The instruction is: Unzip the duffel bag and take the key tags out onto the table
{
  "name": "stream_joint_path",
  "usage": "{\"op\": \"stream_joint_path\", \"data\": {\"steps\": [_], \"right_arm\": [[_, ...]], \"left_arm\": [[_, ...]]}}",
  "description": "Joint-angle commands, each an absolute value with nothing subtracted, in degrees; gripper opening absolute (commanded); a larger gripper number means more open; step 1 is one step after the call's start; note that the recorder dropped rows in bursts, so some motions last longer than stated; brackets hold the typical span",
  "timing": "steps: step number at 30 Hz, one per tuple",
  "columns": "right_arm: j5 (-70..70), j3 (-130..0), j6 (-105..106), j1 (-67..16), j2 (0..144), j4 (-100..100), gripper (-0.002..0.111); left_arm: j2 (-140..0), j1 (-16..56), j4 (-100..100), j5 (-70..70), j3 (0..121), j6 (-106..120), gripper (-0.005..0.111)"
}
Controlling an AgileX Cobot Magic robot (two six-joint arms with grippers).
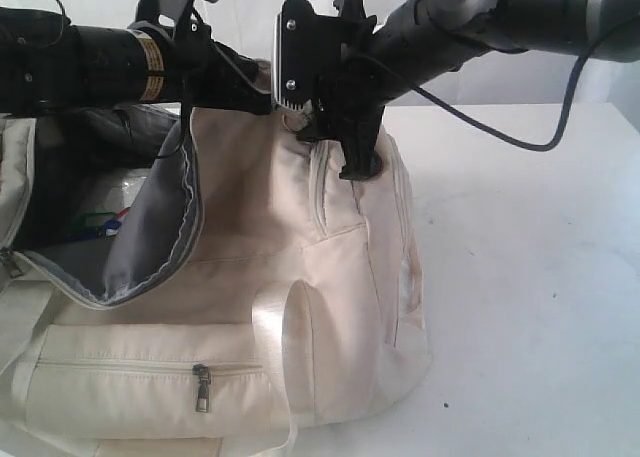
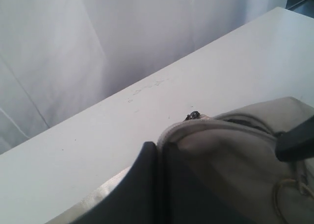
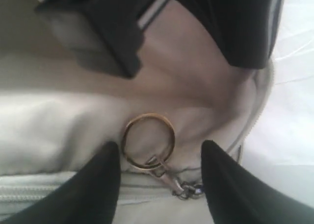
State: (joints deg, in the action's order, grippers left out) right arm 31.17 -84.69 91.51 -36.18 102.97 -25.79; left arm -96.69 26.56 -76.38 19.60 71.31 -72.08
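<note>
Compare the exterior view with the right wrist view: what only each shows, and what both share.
Only the exterior view shows the duffel bag with its mouth open, grey lining, coloured key tags inside and the zipped side pocket. Only the right wrist view shows the right gripper with jaws apart on either side of a metal ring by the zipper. Both show the cream bag fabric, that ring and the right gripper.

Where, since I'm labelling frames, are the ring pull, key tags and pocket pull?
ring pull [image 3: 147, 115]: right wrist view, top of loop.
key tags [image 1: 100, 222]: exterior view, coloured bunch.
pocket pull [image 1: 203, 389]: exterior view, metal tab.
</note>
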Motion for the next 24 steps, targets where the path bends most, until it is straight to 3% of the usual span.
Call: {"op": "stream_joint_path", "data": {"steps": [1, 16, 24], "right_arm": [[30.4, -84.5, 93.7, -36.8, 104.2, -25.5, 0.047], [28.2, -84.5, 94.3, -38.0, 107.4, -25.6, 0.047], [28.2, -84.5, 90.8, -38.0, 108.0, -25.5, 0.023]], "left_arm": [[-96.0, 26.4, -77.6, 20.0, 71.4, -72.4, 0.000], [-96.0, 26.4, -77.6, 20.0, 71.4, -72.4, 0.000], [-96.0, 26.4, -77.6, 19.9, 71.4, -72.4, 0.000]]}}
